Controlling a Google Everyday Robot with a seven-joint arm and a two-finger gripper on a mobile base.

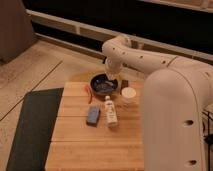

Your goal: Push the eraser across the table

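Note:
The eraser [93,115], a small flat dark blue-grey block, lies on the bamboo table [75,150] left of centre. It is close beside the lying white bottle [110,111] on the bottle's left. My gripper [113,76] hangs at the end of the white arm over the dark bowl [102,84] at the table's far edge. It is well behind the eraser and apart from it.
A red-handled tool [89,93] lies behind the eraser, left of the bowl. A white cup [129,94] stands right of the bowl. A dark grey floor mat [27,127] lies left of the table. My bulky white arm [170,100] covers the right side.

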